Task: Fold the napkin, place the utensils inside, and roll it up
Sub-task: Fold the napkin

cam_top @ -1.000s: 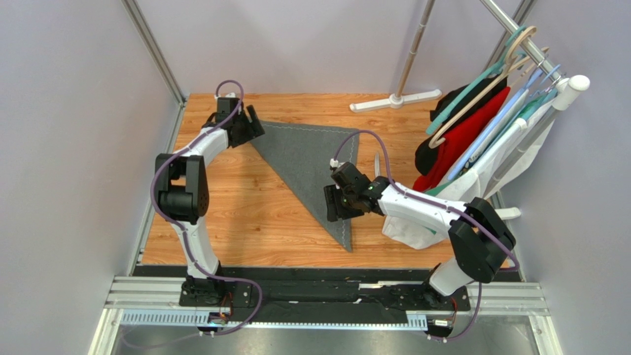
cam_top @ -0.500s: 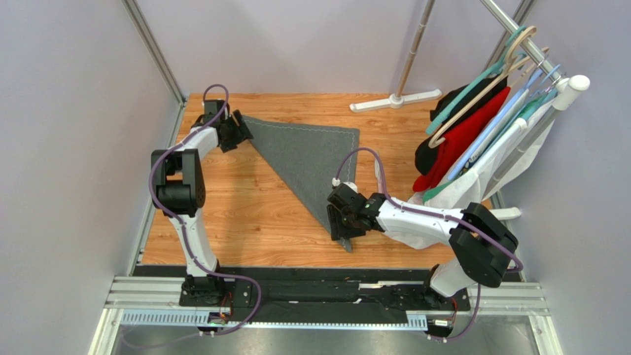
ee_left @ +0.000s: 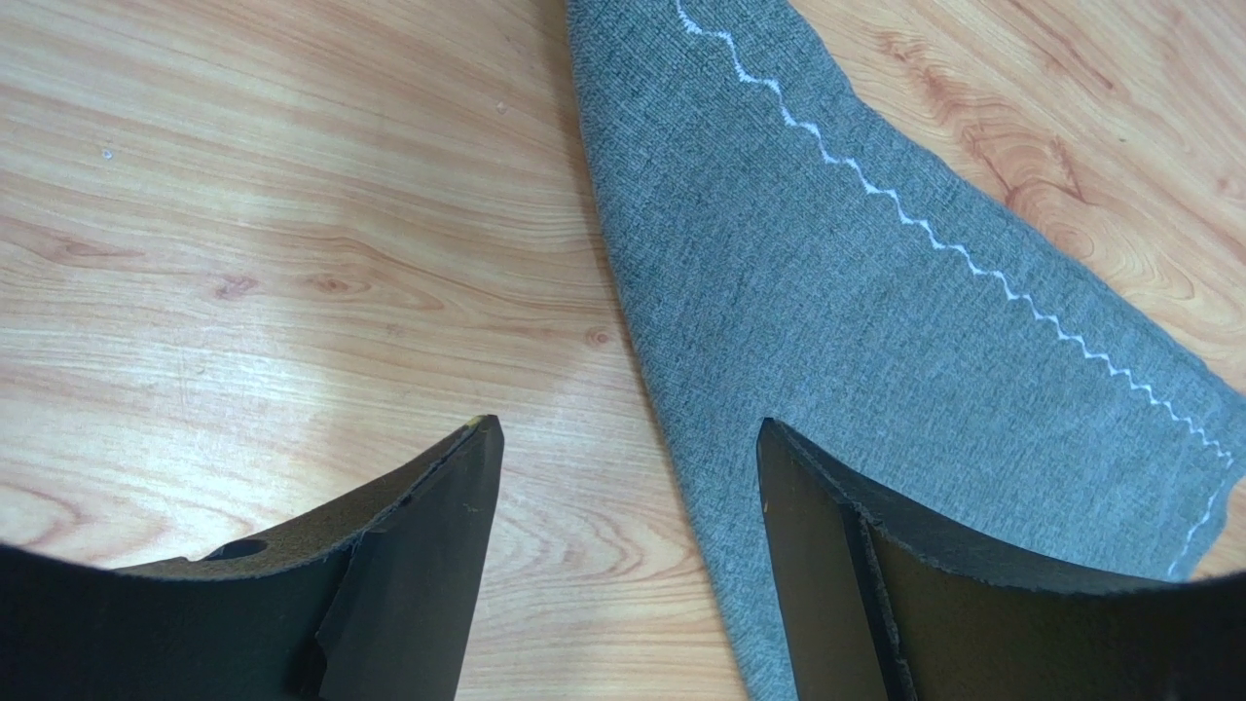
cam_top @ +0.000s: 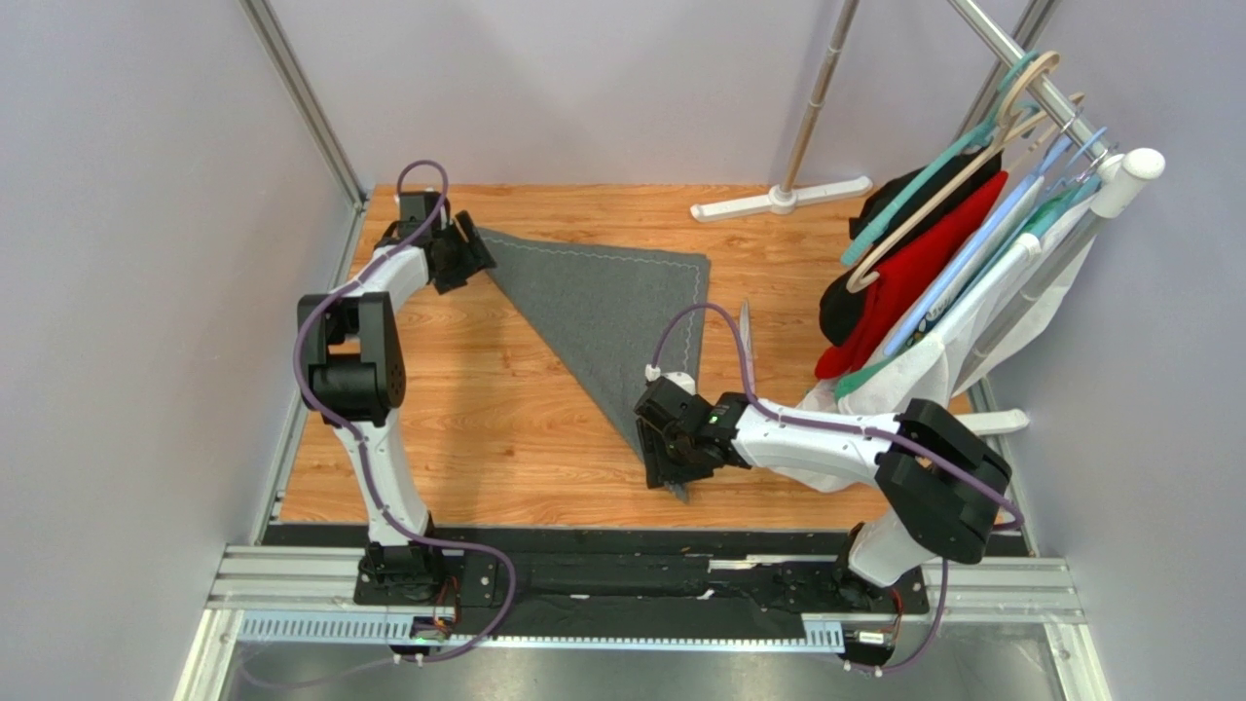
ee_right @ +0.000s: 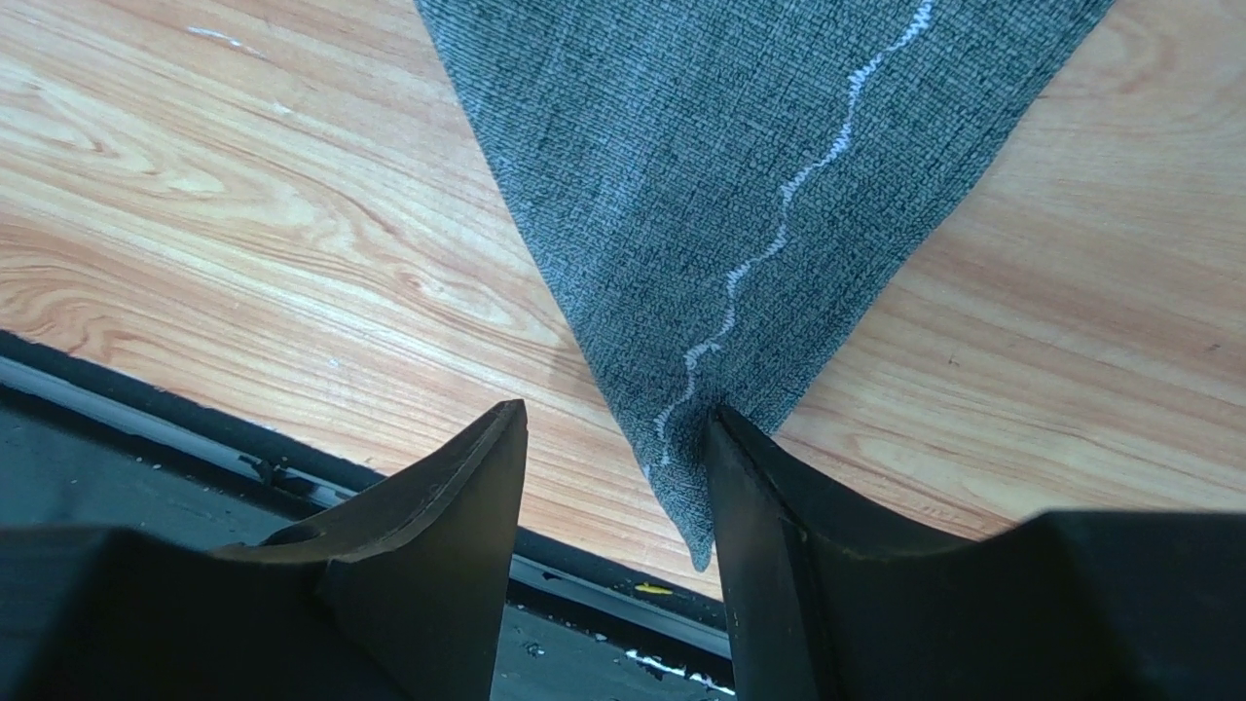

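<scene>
The dark grey napkin (cam_top: 614, 314) lies folded into a triangle on the wood table (cam_top: 468, 424), its pale stitched line showing (ee_left: 936, 241). My left gripper (cam_top: 471, 251) (ee_left: 629, 427) is open at the napkin's far left corner, with one finger over cloth and the other over bare wood. My right gripper (cam_top: 666, 465) (ee_right: 614, 412) is open at the near tip of the napkin (ee_right: 688, 482). That tip sits between the jaws against the right finger. A thin pale utensil (cam_top: 746, 324) lies just right of the napkin.
A rack of hangers with red, black and white garments (cam_top: 936, 249) crowds the right side, and a white cloth (cam_top: 819, 456) lies under my right arm. The rack's white foot (cam_top: 783, 197) rests at the back. A black strip (ee_right: 176, 438) borders the table's near edge.
My right gripper has slid toward the near edge along the napkin to its tip. My left gripper has stayed at the far left corner. Both jaws have narrowed a little.
</scene>
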You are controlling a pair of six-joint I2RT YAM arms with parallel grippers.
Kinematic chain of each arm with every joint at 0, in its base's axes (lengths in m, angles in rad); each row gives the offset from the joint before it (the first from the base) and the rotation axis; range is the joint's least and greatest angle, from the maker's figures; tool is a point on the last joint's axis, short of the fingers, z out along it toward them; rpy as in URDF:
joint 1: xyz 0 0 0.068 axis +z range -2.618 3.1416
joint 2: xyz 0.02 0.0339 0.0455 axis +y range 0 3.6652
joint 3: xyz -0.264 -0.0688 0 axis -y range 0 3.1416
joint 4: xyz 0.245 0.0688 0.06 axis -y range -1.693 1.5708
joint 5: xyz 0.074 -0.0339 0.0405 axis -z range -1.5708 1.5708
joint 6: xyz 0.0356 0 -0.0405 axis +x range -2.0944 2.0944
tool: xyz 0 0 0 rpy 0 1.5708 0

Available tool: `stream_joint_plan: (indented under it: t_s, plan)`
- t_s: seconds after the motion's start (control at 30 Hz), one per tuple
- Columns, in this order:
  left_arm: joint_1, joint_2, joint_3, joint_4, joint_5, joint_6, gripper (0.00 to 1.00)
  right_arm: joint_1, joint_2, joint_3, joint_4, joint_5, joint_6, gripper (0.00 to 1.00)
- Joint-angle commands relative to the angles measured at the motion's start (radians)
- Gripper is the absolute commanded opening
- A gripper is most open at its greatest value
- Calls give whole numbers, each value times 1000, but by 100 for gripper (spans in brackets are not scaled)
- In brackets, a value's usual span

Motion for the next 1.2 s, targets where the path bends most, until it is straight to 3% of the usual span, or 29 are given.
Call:
stream_joint_plan:
  t_s: [0.0,0.3,0.57,0.87,1.0,1.17]
  plan:
    - [16,17,35,-13,20,-3,74,10,45,17,22,17,29,52]
    - [56,116,192,-108,22,-6,65,12,57,24,-9,52,27,53]
    - [56,253,419,-180,26,-21,65,14,-17,49,-47,89,3,74]
    - [58,405,636,-260,52,-47,66,-11,-89,133,-106,170,-68,81]
    - [69,425,647,-266,57,-72,55,-60,-96,171,-110,196,-112,81]
    - [93,420,601,-226,89,-98,50,-106,-93,205,-112,218,-157,82]
